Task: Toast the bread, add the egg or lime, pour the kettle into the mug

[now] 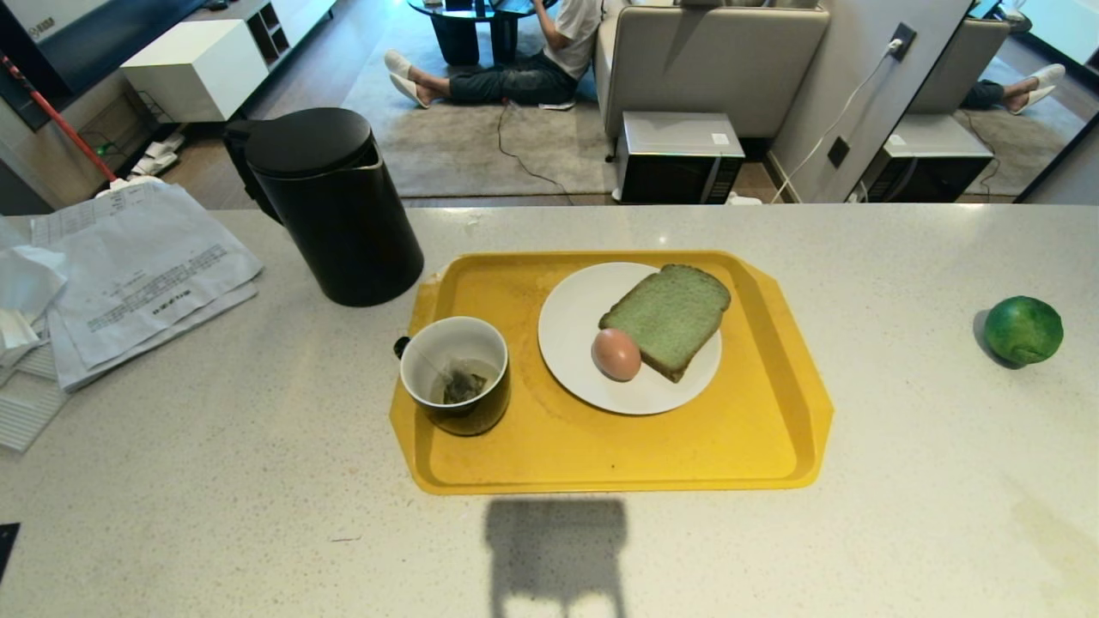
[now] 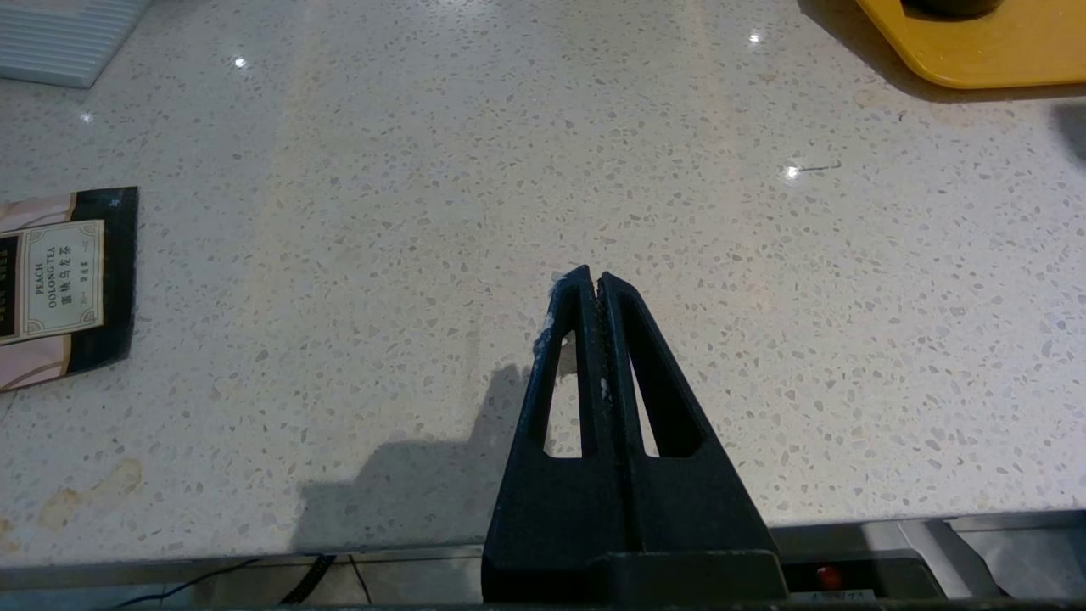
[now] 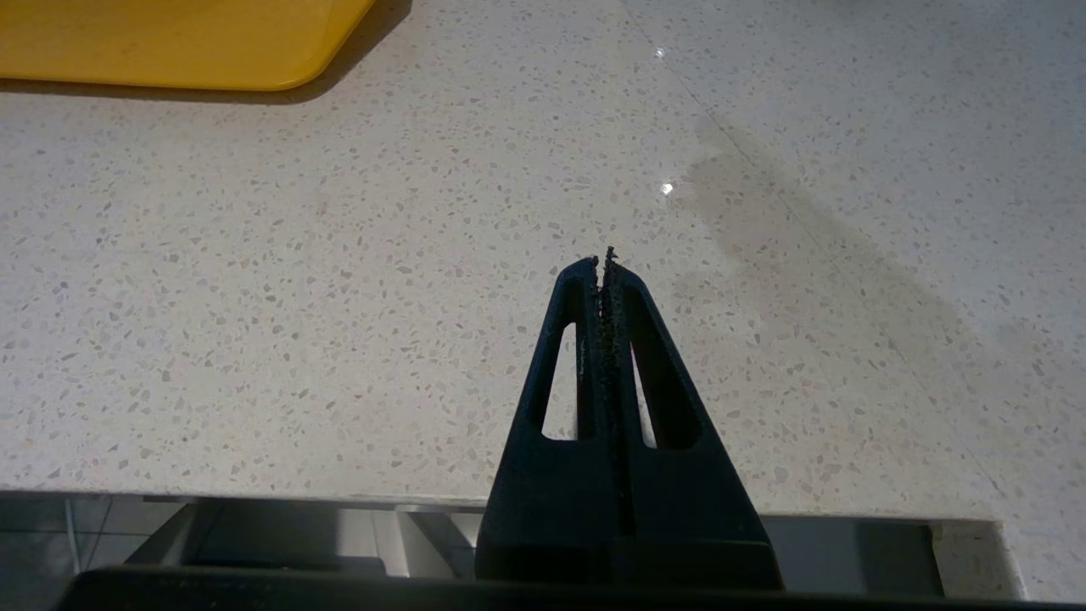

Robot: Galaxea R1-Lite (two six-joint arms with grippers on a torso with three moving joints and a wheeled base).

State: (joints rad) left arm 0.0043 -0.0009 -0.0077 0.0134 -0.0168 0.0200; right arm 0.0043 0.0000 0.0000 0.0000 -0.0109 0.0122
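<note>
Yellow tray point(image 1: 773, 429) mid-desk point(image 1: 258, 481). On it: white plate point(image 1: 575, 343) carrying bread point(image 1: 670, 318) and egg point(image 1: 616, 354), touching; mug point(image 1: 455, 373) at tray's left end. Kettle point(image 1: 339, 210) toward far edge, lime point(image 1: 1022, 330) near right edge. Left hand point(image 2: 594, 280) and right hand point(image 3: 604, 261) at near edge, fingers pressed together, empty.

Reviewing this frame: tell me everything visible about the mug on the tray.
The mug is small and round, dark and glossy outside, white inside, with a small dark handle on the side toward the kettle. It stands upright on the yellow tray, in the near corner on the robot's left, beside but apart from the white plate. A tea bag lies at the bottom; no liquid is evident. Neither gripper touches it.
</note>
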